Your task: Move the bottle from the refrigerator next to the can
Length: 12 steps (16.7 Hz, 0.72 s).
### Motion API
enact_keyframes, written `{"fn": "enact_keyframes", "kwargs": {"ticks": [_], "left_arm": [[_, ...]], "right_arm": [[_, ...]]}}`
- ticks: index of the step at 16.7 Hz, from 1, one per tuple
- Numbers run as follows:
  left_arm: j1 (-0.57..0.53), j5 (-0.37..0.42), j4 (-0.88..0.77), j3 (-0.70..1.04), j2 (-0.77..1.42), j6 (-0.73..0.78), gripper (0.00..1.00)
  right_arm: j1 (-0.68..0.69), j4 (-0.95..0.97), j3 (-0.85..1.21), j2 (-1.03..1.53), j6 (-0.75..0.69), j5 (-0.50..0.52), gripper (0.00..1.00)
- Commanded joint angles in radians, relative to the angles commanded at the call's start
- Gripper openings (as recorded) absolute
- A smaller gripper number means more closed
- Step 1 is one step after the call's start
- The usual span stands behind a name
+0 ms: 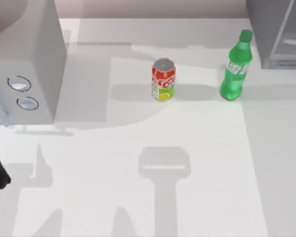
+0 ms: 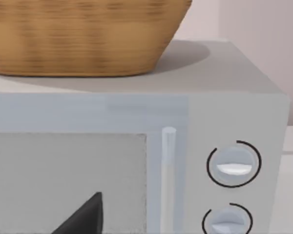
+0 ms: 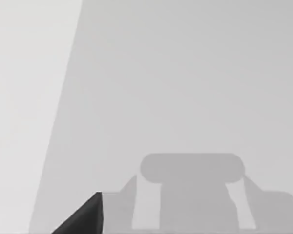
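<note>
The bottle (image 1: pixel 235 70) stood upright on the tabletop (image 1: pixel 187 163), just in front of the refrigerator (image 1: pixel 278 32) at the top view's right rear corner, no longer inside the cabinet. The can (image 1: pixel 163 79) stood upright to the bottle's left, near it but clearly apart, with bare tabletop between them.

Handling judgement: the bottle appeared to be thin, smooth plastic, light for its height and likely to tip, since it was taller than the can. A firm squeeze would probably dent the wall. The best hold appeared to be on the body around the pale label band (below the narrowing neck), with the bottle kept vertical during the move.

Containers: the refrigerator interior was not visible, so its contents could not be determined. A woven basket (image 2: pixel 83 36) rested on top of the microwave (image 2: pixel 234 112) at the table's left side; its contents were likewise hidden.

Hand state: only a dark fingertip of the left hand (image 2: pixel 83 217) showed facing the microwave door, and one of the right hand (image 3: pixel 83 217) above bare tabletop. Whether either was spread or closed could not be told; nothing visible was held.
</note>
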Motion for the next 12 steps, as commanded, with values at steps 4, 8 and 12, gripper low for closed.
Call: {"fn": "enact_keyframes", "kwargs": {"ticks": [4, 8, 12], "left_arm": [[0.000, 0.000, 0.000, 0.000, 0.000, 0.000, 1.00], [0.000, 0.000, 0.000, 0.000, 0.000, 0.000, 1.00], [0.000, 0.000, 0.000, 0.000, 0.000, 0.000, 1.00]], "right_arm": [[-0.102, -0.022, 0.062, 0.103, -0.104, -0.059, 1.00], [-0.368, -0.073, 0.189, 0.375, -0.378, -0.202, 1.00], [-0.743, -0.117, 0.332, 0.793, -0.795, -0.388, 1.00]]}}
